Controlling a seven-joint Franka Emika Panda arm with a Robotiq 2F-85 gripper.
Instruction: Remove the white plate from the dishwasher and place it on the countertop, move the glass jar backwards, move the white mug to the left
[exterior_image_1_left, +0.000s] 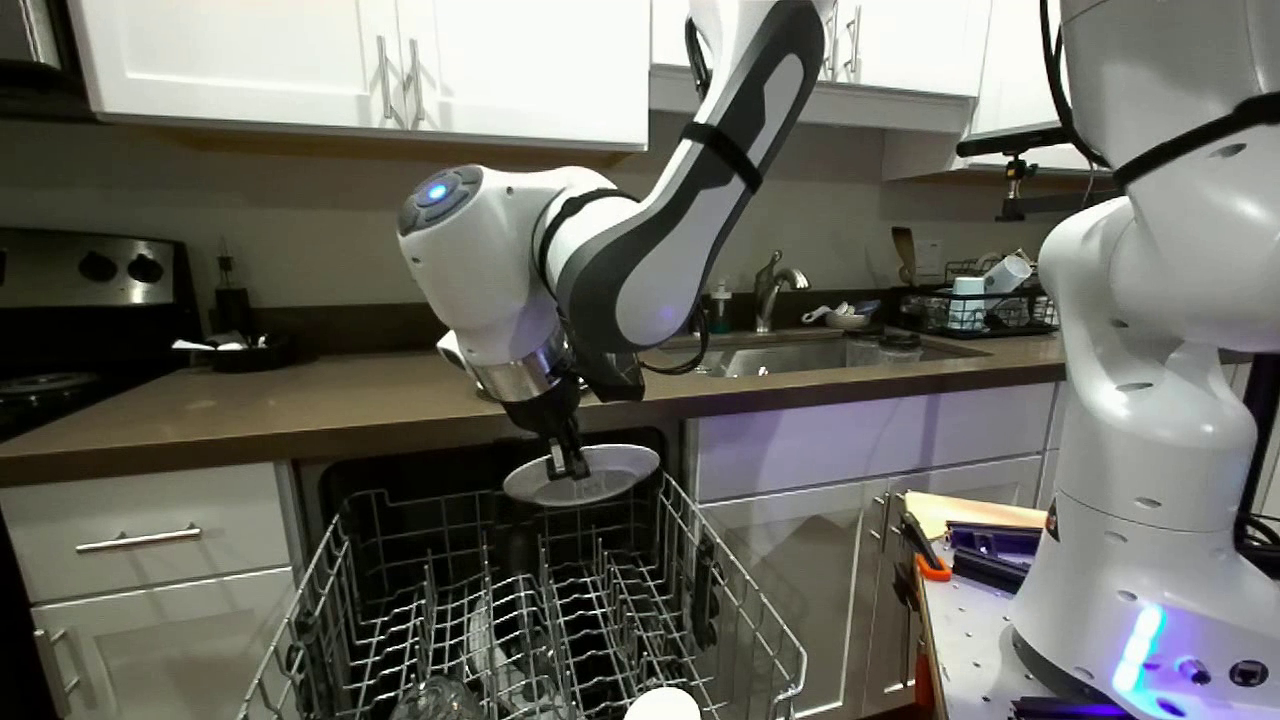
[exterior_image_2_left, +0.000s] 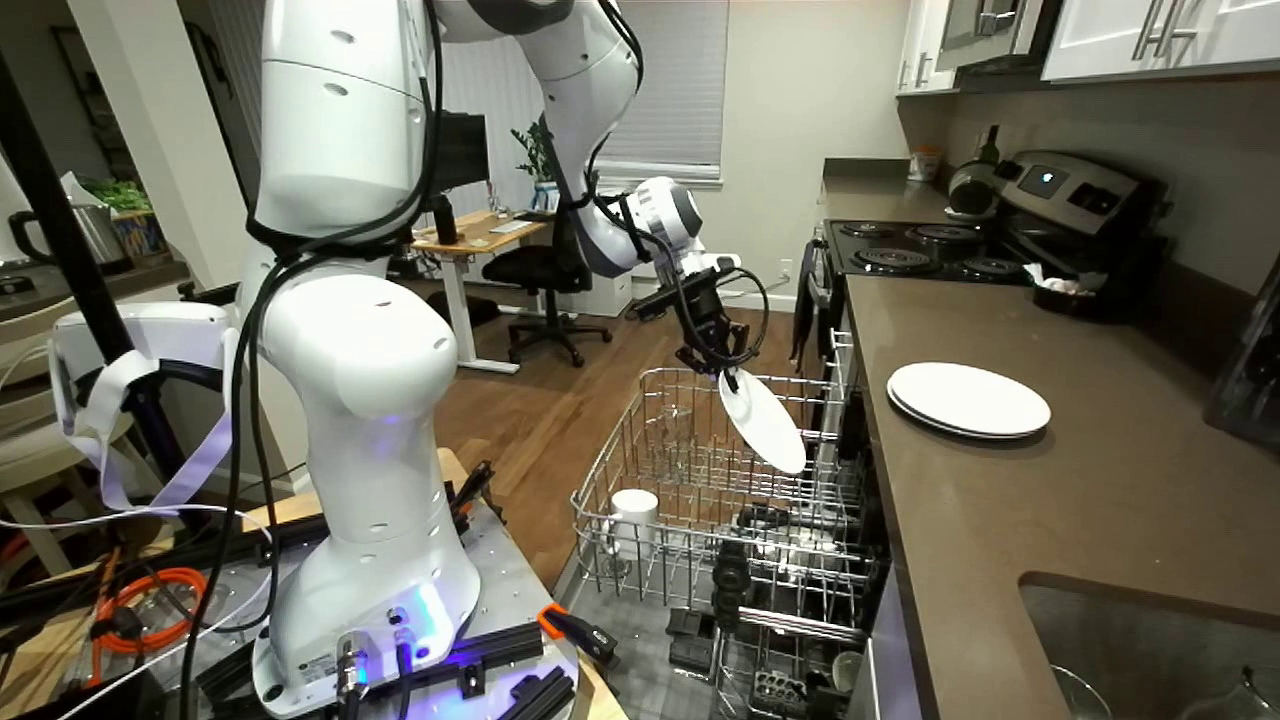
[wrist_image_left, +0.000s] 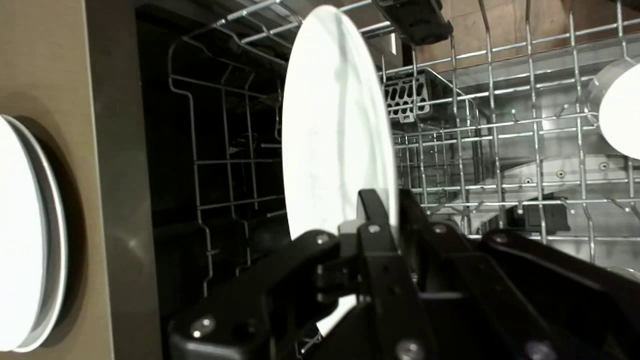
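Unloading step apparently in hand: gripper pinched on rim of white dinner plate, tilted below gripper, over dishwasher rack. Next likely calls for levelling above table beside gripper.

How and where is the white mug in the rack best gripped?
Probably by the upper body of the white mug, from above, straddling it clear of the handle: wires of the rack fence its sides, while its upper end is uncovered. The gripper must first release the white plate it holds.
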